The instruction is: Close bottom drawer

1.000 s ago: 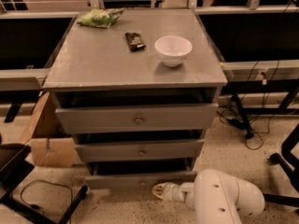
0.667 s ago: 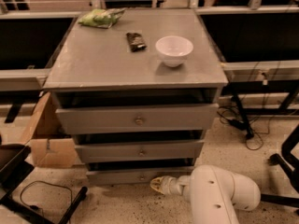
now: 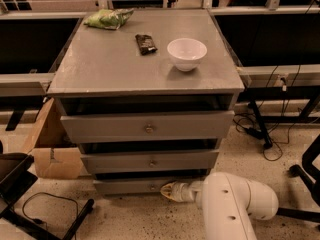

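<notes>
The bottom drawer is the lowest, slimmest grey front of the cabinet, just above the floor. Its front sits only slightly forward of the cabinet body. Its brass knob is visible just left of the gripper. My gripper is at the end of the white arm that reaches in from the lower right. It is against the drawer's front, near its centre. The middle drawer and top drawer above it show their knobs.
On the cabinet top stand a white bowl, a dark snack bar and a green bag. A cardboard box stands left of the cabinet. Black chair legs lie lower left; cables and a stand base are on the right.
The gripper has moved up and in towards the cabinet, and the bottom drawer's front has gone back with it. The arm has followed.
</notes>
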Tool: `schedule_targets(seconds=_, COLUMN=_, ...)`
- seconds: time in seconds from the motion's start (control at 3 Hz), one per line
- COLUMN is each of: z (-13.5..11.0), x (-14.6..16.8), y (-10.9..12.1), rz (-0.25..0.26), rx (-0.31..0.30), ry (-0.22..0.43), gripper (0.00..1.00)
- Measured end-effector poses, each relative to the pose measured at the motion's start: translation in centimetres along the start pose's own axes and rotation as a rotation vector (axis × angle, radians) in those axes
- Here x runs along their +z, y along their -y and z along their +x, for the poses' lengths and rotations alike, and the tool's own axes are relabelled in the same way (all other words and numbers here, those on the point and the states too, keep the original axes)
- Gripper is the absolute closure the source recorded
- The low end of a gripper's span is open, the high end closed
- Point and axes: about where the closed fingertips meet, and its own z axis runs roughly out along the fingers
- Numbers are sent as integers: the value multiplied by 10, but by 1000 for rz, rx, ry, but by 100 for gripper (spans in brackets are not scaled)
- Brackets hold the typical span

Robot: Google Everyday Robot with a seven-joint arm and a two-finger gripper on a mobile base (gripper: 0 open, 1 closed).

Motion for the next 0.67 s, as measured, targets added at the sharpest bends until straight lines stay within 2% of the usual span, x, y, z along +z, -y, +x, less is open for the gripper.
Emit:
schedule_targets(seconds=0.33, z=-15, x=-2, y=-22, rz=-18, rx=9, ry=12, gripper=100)
schedule_targets(seconds=0.67, z=-43, x=-25, y=-50, rz=-25, rx=29, ry=2, gripper=100)
